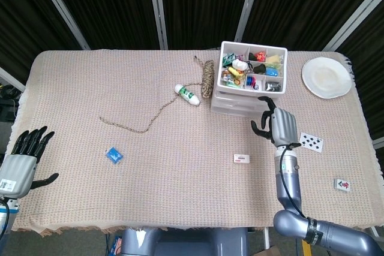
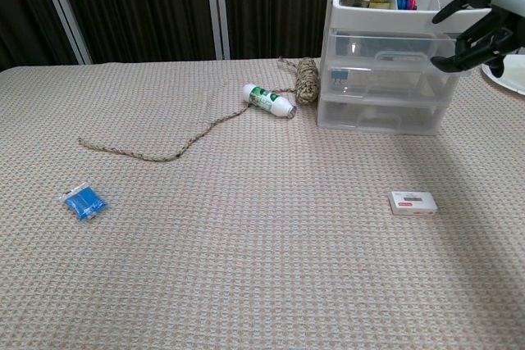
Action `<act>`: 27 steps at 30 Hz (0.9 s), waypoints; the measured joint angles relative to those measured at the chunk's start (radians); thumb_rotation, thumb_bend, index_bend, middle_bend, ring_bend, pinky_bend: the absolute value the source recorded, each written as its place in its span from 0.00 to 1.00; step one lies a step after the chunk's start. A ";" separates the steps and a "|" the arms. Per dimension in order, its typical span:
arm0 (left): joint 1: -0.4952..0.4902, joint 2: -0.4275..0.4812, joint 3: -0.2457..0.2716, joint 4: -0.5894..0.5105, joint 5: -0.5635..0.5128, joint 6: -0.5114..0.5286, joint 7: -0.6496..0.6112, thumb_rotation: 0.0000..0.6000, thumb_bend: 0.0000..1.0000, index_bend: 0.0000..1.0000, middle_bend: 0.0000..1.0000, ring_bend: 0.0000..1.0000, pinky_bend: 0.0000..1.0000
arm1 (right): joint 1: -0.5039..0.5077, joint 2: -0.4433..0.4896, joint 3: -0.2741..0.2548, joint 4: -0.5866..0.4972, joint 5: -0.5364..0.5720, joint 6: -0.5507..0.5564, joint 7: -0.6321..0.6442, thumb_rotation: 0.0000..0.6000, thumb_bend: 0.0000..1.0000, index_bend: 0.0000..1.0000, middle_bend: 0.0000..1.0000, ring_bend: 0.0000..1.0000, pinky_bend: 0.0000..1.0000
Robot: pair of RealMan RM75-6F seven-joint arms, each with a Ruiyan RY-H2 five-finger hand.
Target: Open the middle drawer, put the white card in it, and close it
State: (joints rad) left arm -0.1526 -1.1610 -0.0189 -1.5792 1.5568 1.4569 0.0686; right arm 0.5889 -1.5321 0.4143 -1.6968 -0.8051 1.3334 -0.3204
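The clear three-drawer unit (image 2: 385, 79) stands at the back right with all drawers pushed in, and its top tray (image 1: 252, 67) holds several small colourful items. The middle drawer (image 2: 381, 81) sits closed. The white card (image 2: 413, 202) lies flat on the cloth in front of the unit, also visible as the white card (image 1: 242, 158) in the head view. My right hand (image 1: 277, 126) hovers by the unit's front right corner, fingers spread, holding nothing; in the chest view the right hand (image 2: 484, 34) is raised at the right edge. My left hand (image 1: 24, 157) is held open above the table's near left corner.
A white bottle (image 1: 188, 95) and a rope (image 1: 144, 121) with its coil (image 1: 207, 78) lie left of the drawers. A blue packet (image 1: 114, 155) sits on the left. At the right are a white plate (image 1: 326, 77), a playing card (image 1: 311, 141) and a small tile (image 1: 342, 185).
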 measured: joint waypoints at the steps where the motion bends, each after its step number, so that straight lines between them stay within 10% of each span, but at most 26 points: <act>1: 0.000 0.001 0.000 -0.001 0.000 0.000 -0.001 1.00 0.14 0.07 0.00 0.00 0.00 | 0.006 -0.002 0.002 0.009 0.015 0.000 -0.013 1.00 0.26 0.23 0.76 0.81 0.72; 27: -0.002 0.003 0.002 -0.002 0.001 -0.004 -0.005 1.00 0.14 0.07 0.00 0.00 0.00 | 0.030 -0.046 0.041 0.100 0.117 -0.027 -0.030 1.00 0.35 0.44 0.76 0.82 0.72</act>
State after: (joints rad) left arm -0.1542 -1.1578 -0.0172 -1.5817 1.5574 1.4526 0.0634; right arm 0.6192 -1.5779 0.4550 -1.5973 -0.6881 1.3065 -0.3503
